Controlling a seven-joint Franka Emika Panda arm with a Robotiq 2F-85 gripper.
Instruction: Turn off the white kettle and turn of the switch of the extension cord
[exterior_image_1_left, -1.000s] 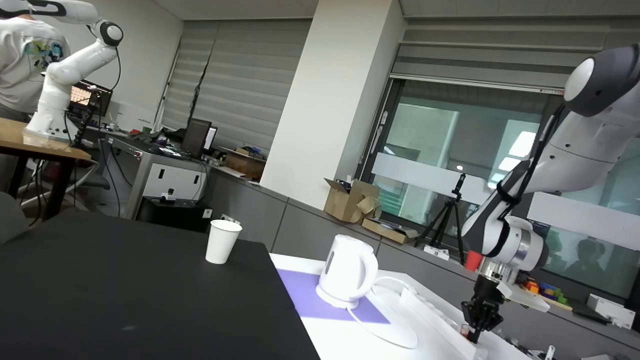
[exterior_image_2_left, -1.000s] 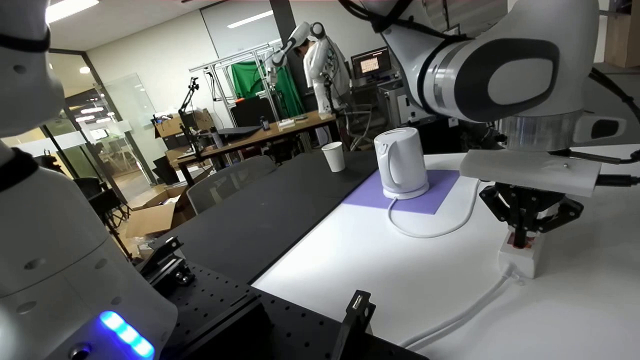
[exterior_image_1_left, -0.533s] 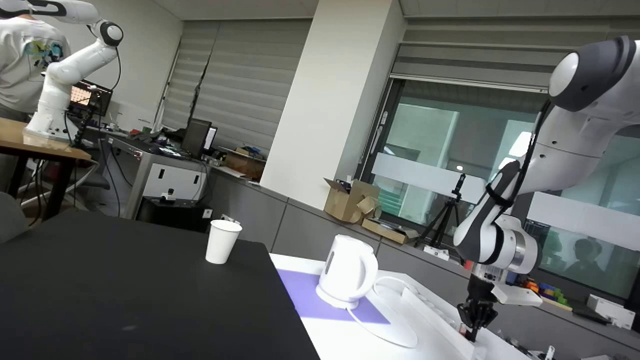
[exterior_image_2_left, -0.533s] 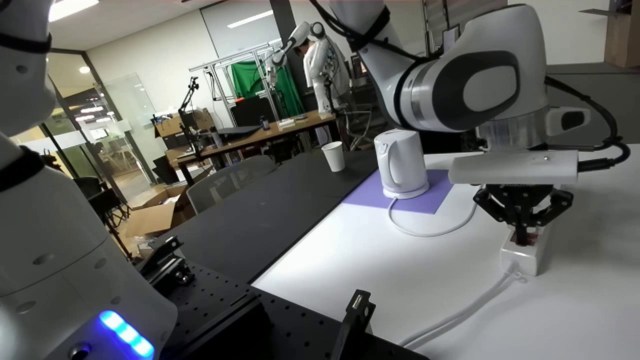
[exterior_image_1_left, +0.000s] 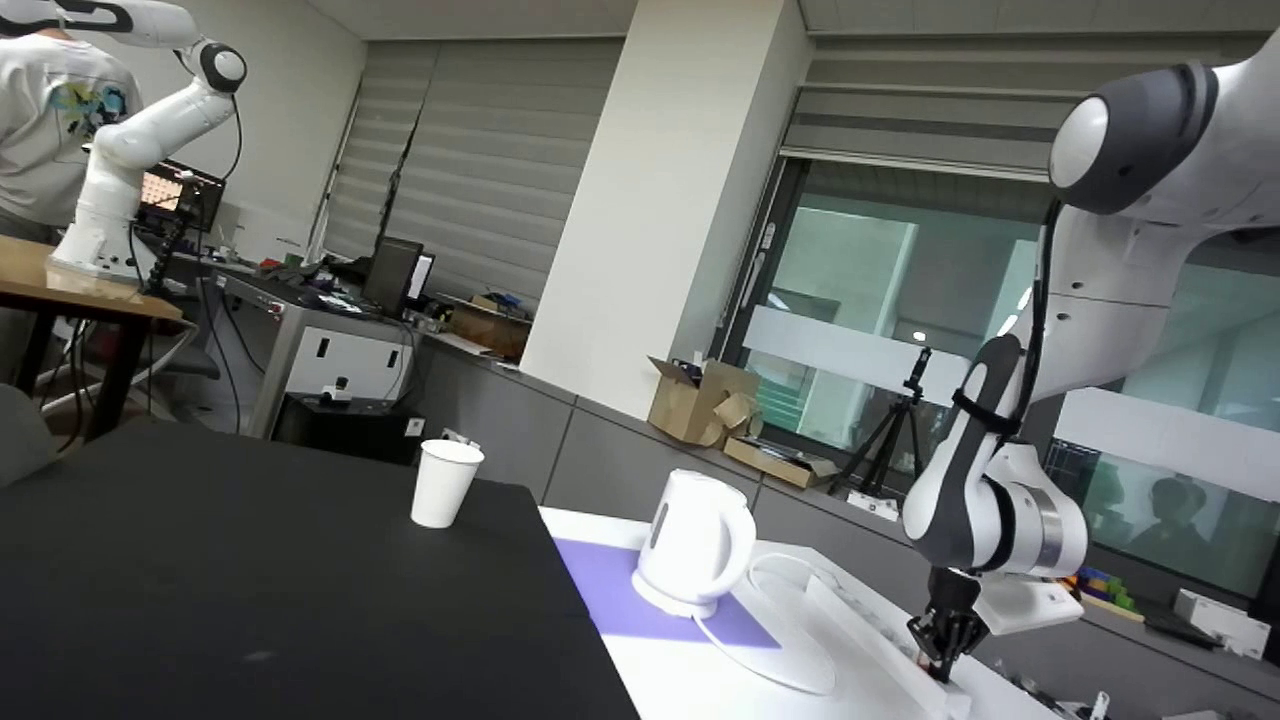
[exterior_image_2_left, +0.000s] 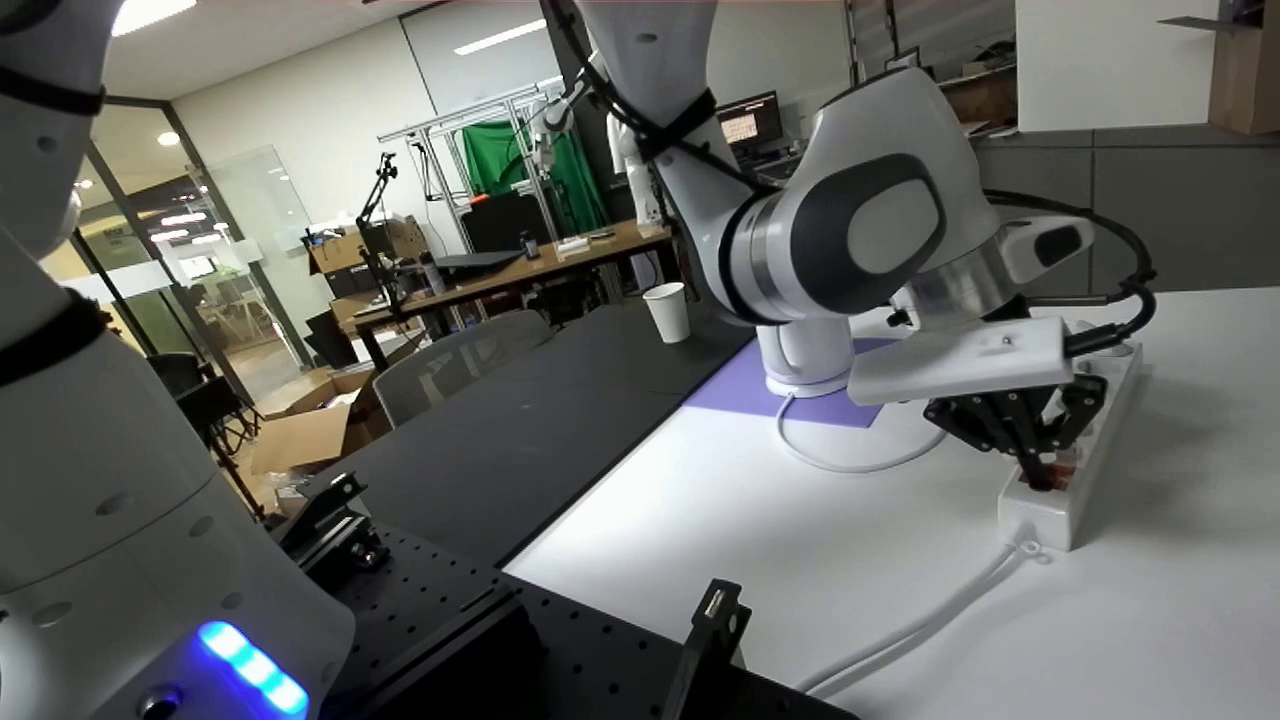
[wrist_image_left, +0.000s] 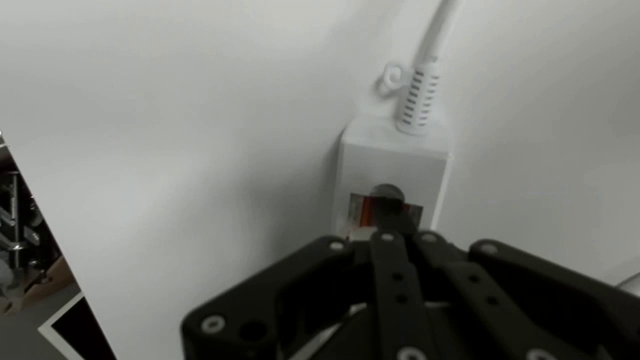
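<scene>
The white kettle (exterior_image_1_left: 688, 545) stands upright on a purple mat in both exterior views. In an exterior view the arm hides the kettle's upper part, and only its lower body (exterior_image_2_left: 808, 358) shows. The extension cord (exterior_image_2_left: 1035, 518) is a long white power strip lying on the white table; its cord end also shows in the wrist view (wrist_image_left: 395, 157). Its red switch (wrist_image_left: 366, 211) is partly covered by my fingertips. My gripper (wrist_image_left: 389, 197) is shut with nothing seen between the fingers. It tilts, with its tips down on the switch (exterior_image_2_left: 1040, 483); switch position cannot be told.
The purple mat (exterior_image_1_left: 600, 590) lies under the kettle. The kettle's white cable (exterior_image_2_left: 850, 468) loops across the white table. A paper cup (exterior_image_1_left: 446, 485) stands on the black table (exterior_image_1_left: 250, 570). A black mounting plate (exterior_image_2_left: 620, 640) lies near the robot base.
My arm and wrist have swung and tilted, while the fingertips stay at the switch. The arm now covers the kettle's top in an exterior view. The power strip has shifted very slightly.
</scene>
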